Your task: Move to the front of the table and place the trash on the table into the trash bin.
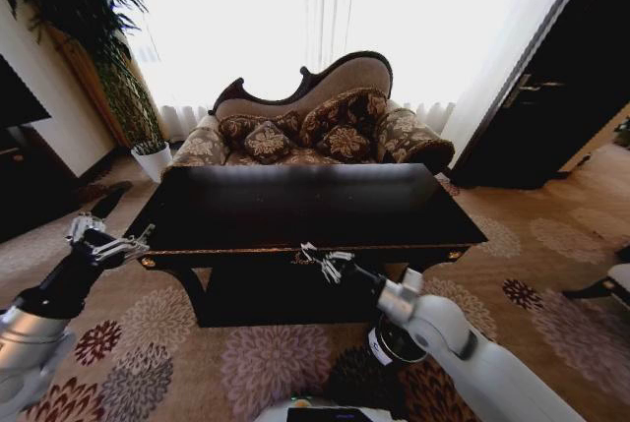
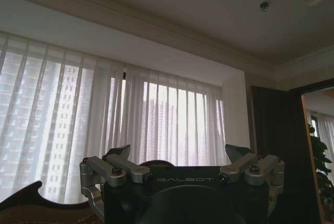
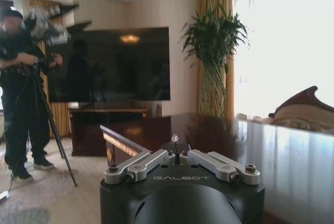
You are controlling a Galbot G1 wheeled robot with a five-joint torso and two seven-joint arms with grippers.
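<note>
While I face the table, my left gripper hangs open off its corner; right gripper, closed on a small piece of trash, at front edge above bin.

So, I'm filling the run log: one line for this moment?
left gripper: open, beside table's left corner | right gripper: shut, at front edge | trash bin: floor, under right arm

Table — glossy dark wood; end effector — brushed metal links.
</note>
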